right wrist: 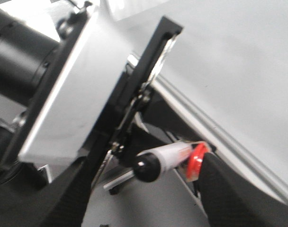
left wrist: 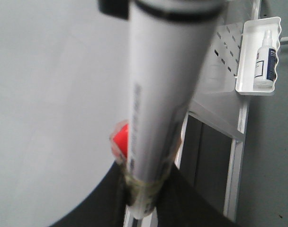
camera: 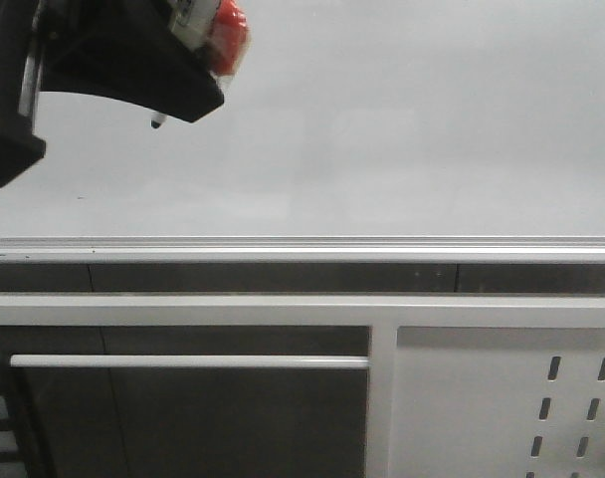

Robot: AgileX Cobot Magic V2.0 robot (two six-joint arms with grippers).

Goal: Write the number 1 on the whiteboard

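My left gripper (camera: 188,75) is clamped on the marker pen (left wrist: 158,109), its tip (camera: 157,122) hanging just off the whiteboard (camera: 402,129), upper left. No number 1 shows yet (board blank). The right gripper's grip I cannot tell; left is nearer.

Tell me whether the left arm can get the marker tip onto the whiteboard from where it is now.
Probably yes. The left hand holds the marker, whose tip hangs over bare whiteboard with nothing between them. Whether the tip already touches the board cannot be told, and no stroke shows.
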